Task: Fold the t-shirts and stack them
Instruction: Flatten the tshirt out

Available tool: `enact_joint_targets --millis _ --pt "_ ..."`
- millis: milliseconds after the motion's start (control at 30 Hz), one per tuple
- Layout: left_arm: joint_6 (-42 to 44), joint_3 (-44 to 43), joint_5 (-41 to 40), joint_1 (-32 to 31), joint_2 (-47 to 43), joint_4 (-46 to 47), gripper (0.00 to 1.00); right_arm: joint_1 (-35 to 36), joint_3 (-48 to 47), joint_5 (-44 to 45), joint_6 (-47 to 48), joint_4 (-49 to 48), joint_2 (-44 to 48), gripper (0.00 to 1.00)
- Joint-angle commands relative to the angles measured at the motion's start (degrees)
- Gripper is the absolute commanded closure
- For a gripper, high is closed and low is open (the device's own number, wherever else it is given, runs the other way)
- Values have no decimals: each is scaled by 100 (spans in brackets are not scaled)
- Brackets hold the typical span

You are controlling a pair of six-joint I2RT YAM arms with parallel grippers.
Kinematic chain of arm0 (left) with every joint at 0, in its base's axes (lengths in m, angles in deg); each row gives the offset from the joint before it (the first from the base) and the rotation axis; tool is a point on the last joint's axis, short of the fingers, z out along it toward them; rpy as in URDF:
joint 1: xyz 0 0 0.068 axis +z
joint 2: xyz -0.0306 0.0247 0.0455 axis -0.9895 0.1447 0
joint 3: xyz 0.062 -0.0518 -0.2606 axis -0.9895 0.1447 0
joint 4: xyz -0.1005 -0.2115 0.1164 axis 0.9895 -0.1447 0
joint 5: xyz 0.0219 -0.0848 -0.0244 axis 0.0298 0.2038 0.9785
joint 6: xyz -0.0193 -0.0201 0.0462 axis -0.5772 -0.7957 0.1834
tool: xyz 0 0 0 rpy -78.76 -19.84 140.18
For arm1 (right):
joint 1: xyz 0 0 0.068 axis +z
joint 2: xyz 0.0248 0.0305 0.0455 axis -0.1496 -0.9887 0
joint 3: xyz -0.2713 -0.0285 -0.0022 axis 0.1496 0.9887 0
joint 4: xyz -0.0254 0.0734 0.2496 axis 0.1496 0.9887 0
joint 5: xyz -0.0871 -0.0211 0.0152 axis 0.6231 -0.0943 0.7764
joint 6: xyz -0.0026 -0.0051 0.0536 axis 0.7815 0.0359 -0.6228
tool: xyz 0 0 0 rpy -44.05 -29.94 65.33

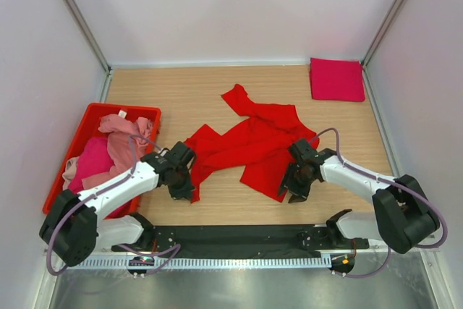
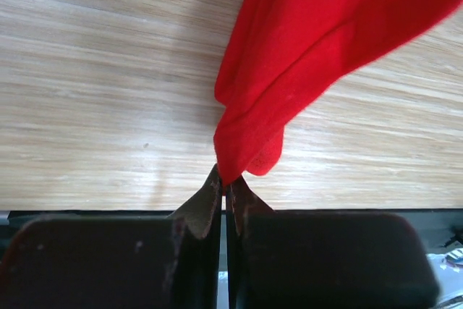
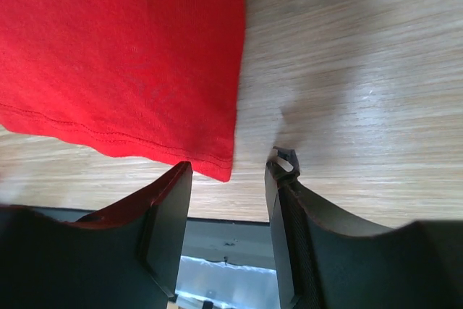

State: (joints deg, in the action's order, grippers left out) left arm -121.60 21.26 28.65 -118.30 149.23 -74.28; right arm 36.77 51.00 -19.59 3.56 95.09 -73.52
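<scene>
The bright red t-shirt (image 1: 255, 141) lies crumpled and spread out on the table (image 1: 181, 88), just to the right of the red bin (image 1: 92, 112). Pale pink and magenta shirts (image 1: 116, 146) are heaped inside the bin, and a folded magenta shirt (image 1: 336, 79) sits far to the bin's right, at the back.

The step looks like spreading the red shirt flat before folding. To do it well, the right gripper (image 3: 230, 171) should take the hem corner deep enough to catch every layer. Then both arms should draw apart evenly, keeping the cloth low so it lays out without wrinkles.

The left gripper (image 2: 224, 184), beside the bin's near right corner, is pinched tight on a bunched tip of the shirt. The right gripper, farther to the bin's right, points down with its jaws apart around the hem corner.
</scene>
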Motion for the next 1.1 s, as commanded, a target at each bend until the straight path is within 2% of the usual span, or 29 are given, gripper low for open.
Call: enact_joint_targets --millis 0,100,200,400,567,667,800,833,900,933,1067 --pt "-99 -328 -108 23 -226 -262 100 233 -130 782 -275 -100 -97 48" --pt "-91 -425 -108 23 -261 -315 100 531 -201 1422 -477 -11 -88 50" --pt "-82 -512 -117 23 -288 -341 100 769 -288 1680 -645 -47 -202 52" --pt "-21 -750 -108 23 -261 -455 100 1270 -552 2006 -996 120 -896 54" --pt "32 -882 -108 23 -288 -596 100 1376 -474 2111 -1207 7 -1151 55" --pt "50 -917 -310 23 -358 -649 100 1394 -491 2243 -1260 -81 -1274 59" --pt "85 -1022 -389 23 -463 -824 100 1394 -526 2234 -1260 -169 -1538 70" --pt "85 -1031 -398 23 -490 -842 100 1385 -509 2252 -1286 -178 -1530 79" --pt "85 -1049 -433 23 -569 -886 100 1394 -447 2348 -1321 -161 -1495 89" --pt "85 -1066 -459 23 -604 -921 100 1385 -430 2383 -1356 -161 -1381 99" --pt "155 -1198 -643 23 -701 -1105 100 1385 -683 2997 -1165 512 -986 99"
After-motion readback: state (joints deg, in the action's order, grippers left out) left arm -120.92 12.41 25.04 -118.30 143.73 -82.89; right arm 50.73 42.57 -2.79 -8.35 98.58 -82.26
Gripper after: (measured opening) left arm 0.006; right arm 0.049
